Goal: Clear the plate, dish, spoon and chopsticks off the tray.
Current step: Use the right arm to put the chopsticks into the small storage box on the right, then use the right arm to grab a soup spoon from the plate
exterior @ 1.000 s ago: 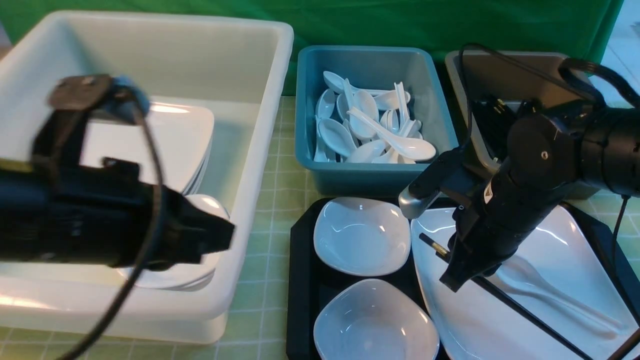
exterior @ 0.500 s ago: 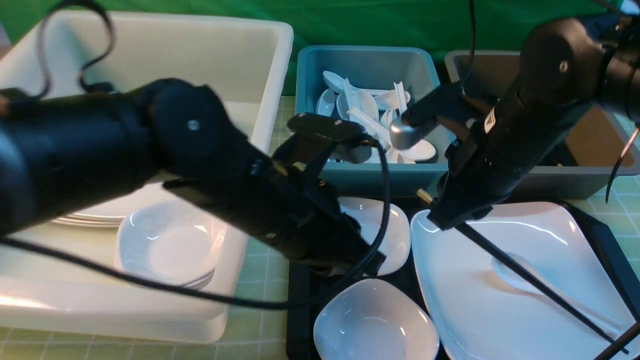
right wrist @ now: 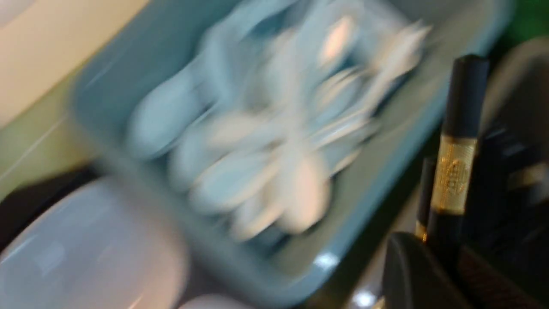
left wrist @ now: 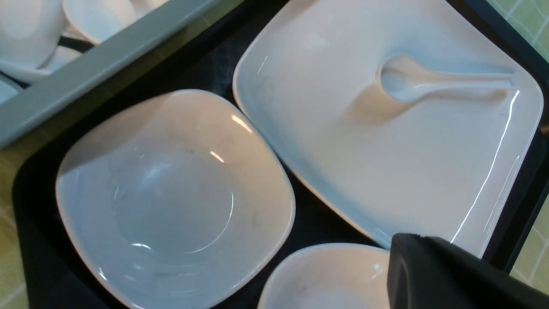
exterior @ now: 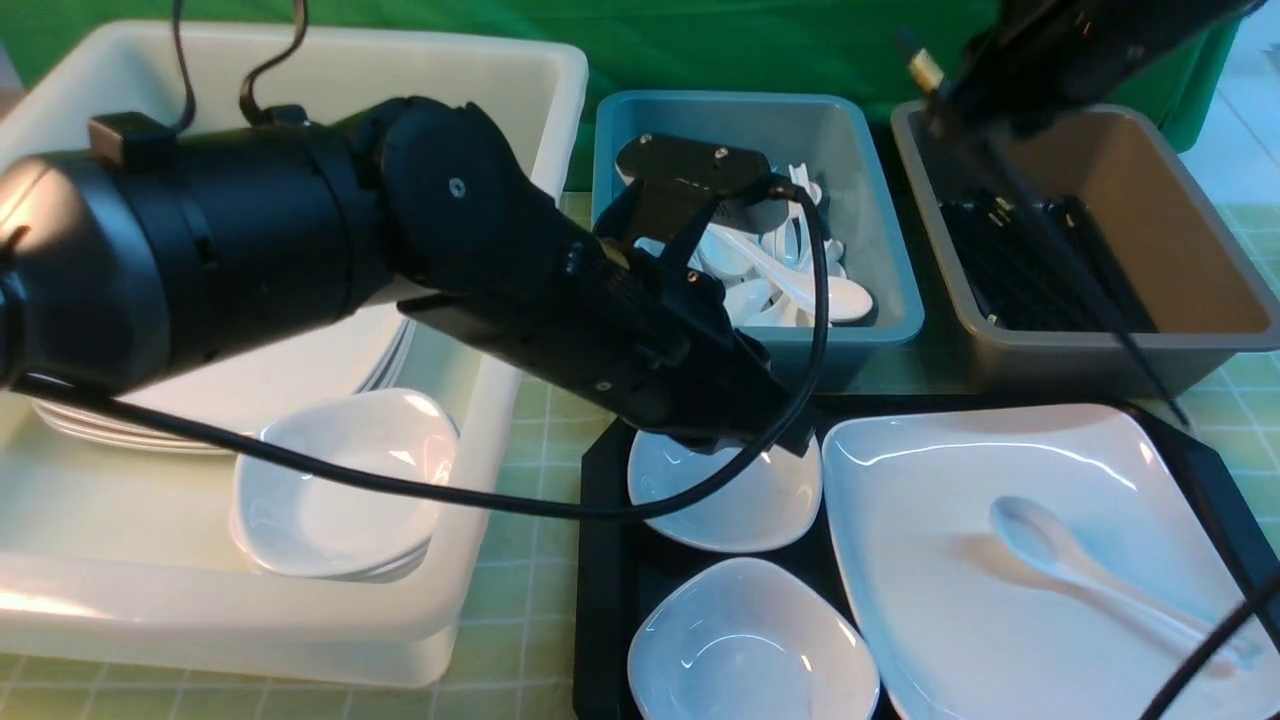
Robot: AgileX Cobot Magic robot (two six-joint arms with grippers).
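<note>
R gripper (exterior: 965,100) is up high at far right, over the grey bin (exterior: 1200,240), clamped on the chopsticks (right wrist: 456,171) close to their gold-band ends. The rest hangs at a slant toward the near side. In the front view the tips look to cross the bin's near wall; can't tell if they're inside it or past it. That's your main risk: let go here and the long free end may catch the wall and tip the pair back onto the tray (exterior: 600,560). Also, 2 thin sticks in 1 pinch near the end, so a fast swing could let one pivot or slip. Get the tips inside, lower, then release.

L gripper (exterior: 795,438) hangs well above the far dish (exterior: 720,505), jaws together, nothing seen in it. Go down like that & you'll only shove the dish. It's glossy and sits just beside the plate (exterior: 920,500) and near dish (exterior: 750,645), so a nudge could knock all 3. Spread the jaws first. Watch the L cable (exterior: 560,514) too: it droops in a loop and could snag.

Spoon (exterior: 1060,555) lies loose on the plate, right side of tray. Lift the plate w/ it on & it'll likely slide off. Take the spoon first.
</note>
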